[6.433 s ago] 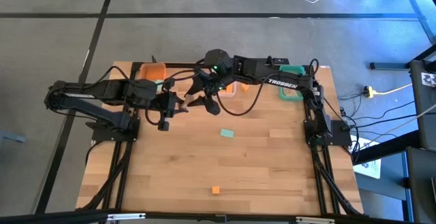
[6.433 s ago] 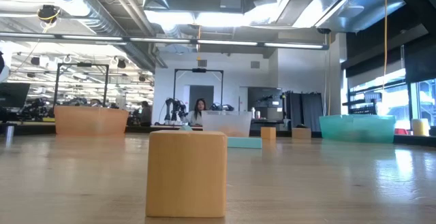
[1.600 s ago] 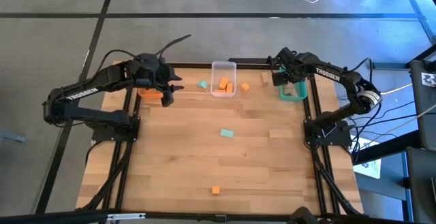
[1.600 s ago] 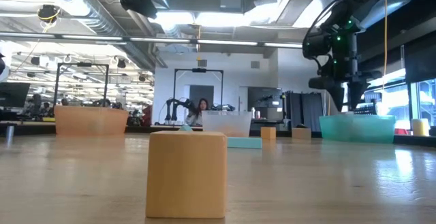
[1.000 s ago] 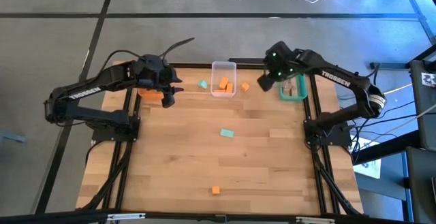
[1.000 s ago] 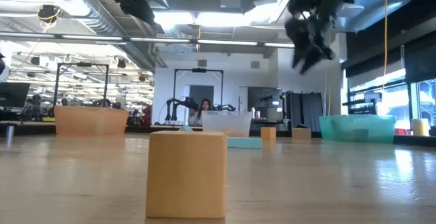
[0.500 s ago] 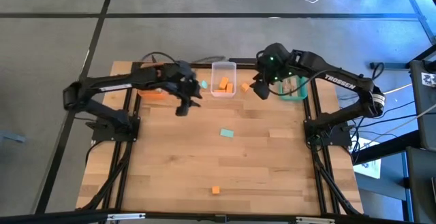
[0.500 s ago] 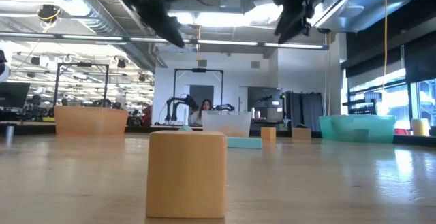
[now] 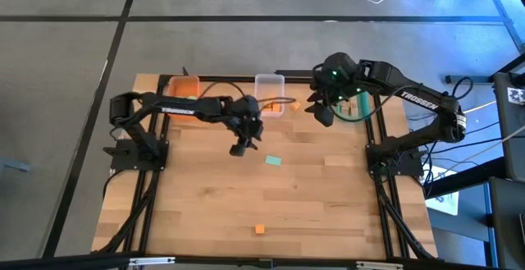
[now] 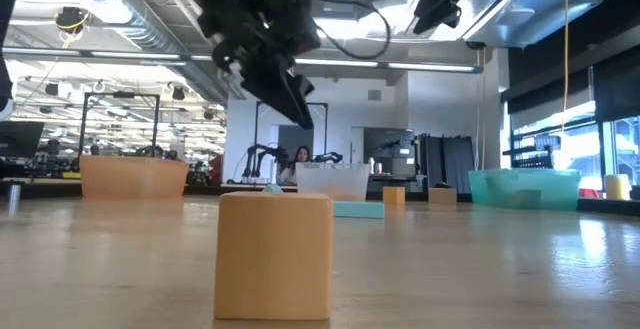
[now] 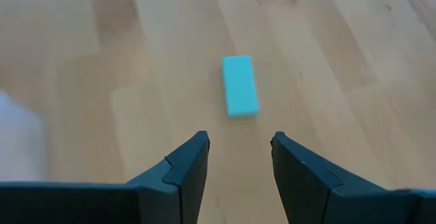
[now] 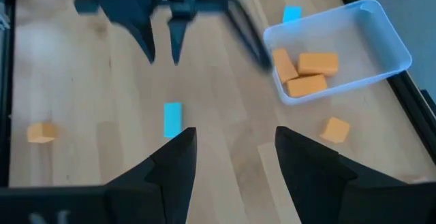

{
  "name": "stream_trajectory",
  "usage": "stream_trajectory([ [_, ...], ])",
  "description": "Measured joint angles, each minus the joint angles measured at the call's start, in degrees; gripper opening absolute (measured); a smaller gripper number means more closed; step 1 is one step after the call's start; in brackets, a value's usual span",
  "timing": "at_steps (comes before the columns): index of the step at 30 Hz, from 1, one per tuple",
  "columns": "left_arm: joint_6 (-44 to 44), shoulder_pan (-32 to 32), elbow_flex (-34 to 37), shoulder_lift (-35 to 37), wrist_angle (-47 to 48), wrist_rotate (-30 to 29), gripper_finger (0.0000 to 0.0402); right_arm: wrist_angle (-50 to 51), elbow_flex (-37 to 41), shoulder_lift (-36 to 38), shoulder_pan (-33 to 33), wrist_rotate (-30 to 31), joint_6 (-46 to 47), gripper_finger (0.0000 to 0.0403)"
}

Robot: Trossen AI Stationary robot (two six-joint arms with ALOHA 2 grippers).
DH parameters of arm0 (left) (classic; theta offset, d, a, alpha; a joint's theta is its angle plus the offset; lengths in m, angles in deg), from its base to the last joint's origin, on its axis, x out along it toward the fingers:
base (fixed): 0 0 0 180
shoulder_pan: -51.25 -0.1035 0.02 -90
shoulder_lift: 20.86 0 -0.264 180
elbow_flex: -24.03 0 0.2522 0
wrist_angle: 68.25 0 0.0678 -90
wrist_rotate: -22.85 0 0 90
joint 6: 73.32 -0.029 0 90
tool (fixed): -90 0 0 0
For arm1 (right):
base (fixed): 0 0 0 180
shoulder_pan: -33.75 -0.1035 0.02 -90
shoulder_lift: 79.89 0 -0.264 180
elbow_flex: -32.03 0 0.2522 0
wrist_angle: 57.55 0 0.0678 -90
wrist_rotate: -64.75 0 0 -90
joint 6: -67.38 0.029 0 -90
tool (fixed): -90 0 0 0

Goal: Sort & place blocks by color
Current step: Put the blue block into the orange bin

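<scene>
While both arms hang above the far half of the table (image 9: pixel 197 212), neither holds a block. At the far left corner sits an orange bin (image 9: pixel 185 87). The left gripper (image 9: pixel 239 149) is stretched out over the table's middle, its fingers (image 11: pixel 184 169) parted a moderate way with nothing between them; its wrist view shows a mint green block (image 11: pixel 240 86) lying flat on the wood just ahead of the tips. In the high view that block (image 9: pixel 273 161) lies just to the right of the gripper. Well nearer the front edge, a lone orange block (image 9: pixel 259 229) stands apart. At the far edge, a clear bin (image 12: pixel 340 47) holds three orange blocks (image 12: pixel 304 73); another mint block (image 12: pixel 291 13) lies beside it, and one more orange block (image 12: pixel 334 129) lies on the table beside it. The right gripper (image 9: pixel 322 112) hovers right of the clear bin, fingers (image 12: pixel 178 163) parted and empty. A teal bin (image 10: pixel 524 188) sits at the far right.
</scene>
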Motion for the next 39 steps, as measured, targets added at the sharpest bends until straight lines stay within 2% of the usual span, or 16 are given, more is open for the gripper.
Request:
stream_trajectory([
  [6,-1.6,3.9,0.0,-5.4,-6.7,0.5,0.0151,-0.4,0.0,2.7,-1.0,0.0,0.6,0.02],
  [12,-1.7,4.9,0.0,-7.4,-11.8,2.1,0.0151,-0.3,0.0,5.4,-1.1,0.4,3.1,0.02],
  [23,0.5,7.8,0.0,-11.7,-17.4,-2.6,0.0151,-0.3,0.0,9.7,-1.1,0.5,1.4,0.02],
  [29,0.7,9.6,0.0,-13.7,-19.3,-9.7,0.0151,-0.3,0.0,10.0,-1.1,0.2,1.2,0.02],
  [39,3.6,9.7,0.0,-14.9,-21.5,-9.5,0.0151,-0.3,0.0,10.0,-1.1,0.1,0.0,0.02],
])
